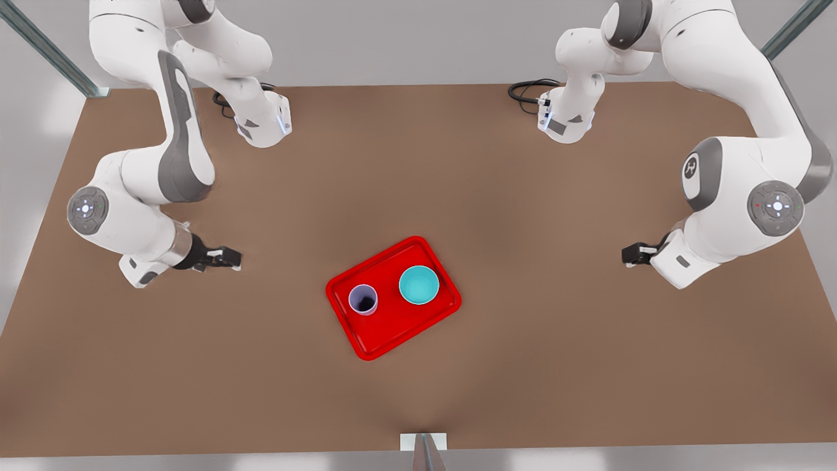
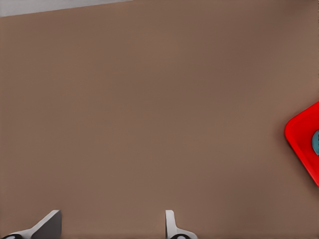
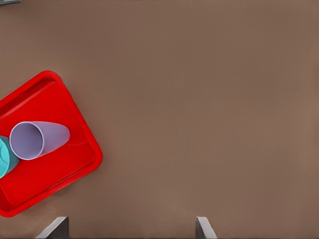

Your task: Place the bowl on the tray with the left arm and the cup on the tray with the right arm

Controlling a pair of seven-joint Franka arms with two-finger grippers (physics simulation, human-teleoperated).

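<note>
We see the cup [image 1: 363,299] and the bowl [image 1: 418,284] both standing upright on the tray [image 1: 382,343], the cup towards the front view's left and the bowl to its right, close but apart. Our right gripper [image 1: 225,259] hovers well off to the tray's left and our left gripper [image 1: 633,254] well off to its right, each with fingers apart and holding nothing. Little seems left to spoil, in our judgement: only an arm sweeping low over the table [image 1: 523,366] could clip the rim and topple the narrow cup
</note>
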